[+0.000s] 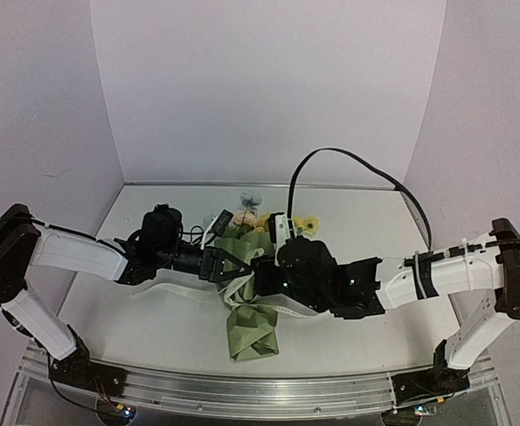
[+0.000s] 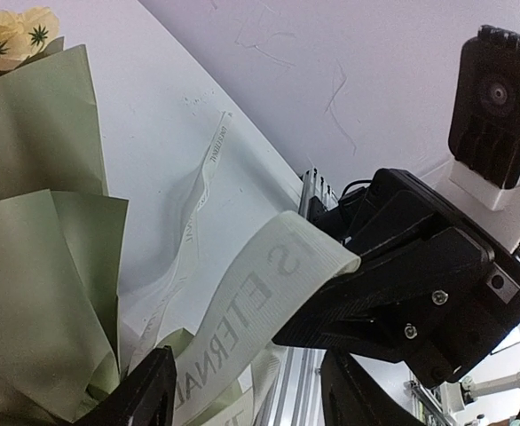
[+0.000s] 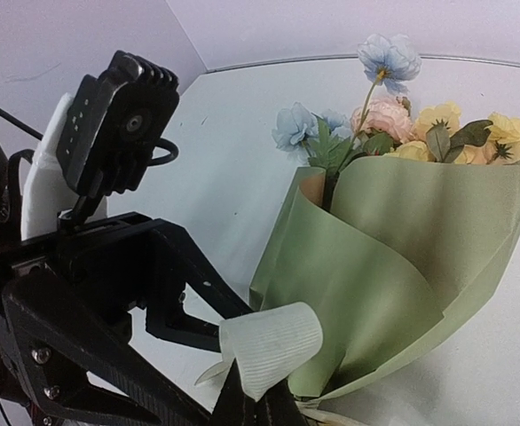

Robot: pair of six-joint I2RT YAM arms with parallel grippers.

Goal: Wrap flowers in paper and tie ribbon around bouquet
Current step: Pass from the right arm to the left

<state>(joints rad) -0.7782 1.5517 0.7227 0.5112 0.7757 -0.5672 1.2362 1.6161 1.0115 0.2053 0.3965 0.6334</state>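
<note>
Cream ribbon (image 2: pixel 269 293) is being pinched by the right end effector (image 3: pixel 256 401), running between the spread fingers of the left end effector (image 2: pixel 247 395); the green-paper bouquet (image 3: pixel 402 257) is lying just beside both on the worktop (image 1: pixel 136 328).

paper (image 3: pixel 402 248): olive green outside, tan-brown inside where the rim folds back. flowers (image 3: pixel 389 115): pale blue, pink and yellow blooms, green leaves and stems. ribbon (image 2: pixel 260 293): cream-white, fine ribbed weave, grey printed capitals along its length. left claw (image 2: pixel 251 399), right claw (image 3: pixel 256 401): black. surface (image 1: pixel 366 222): plain white. walls (image 1: pixel 260 89): pale lilac.
</note>
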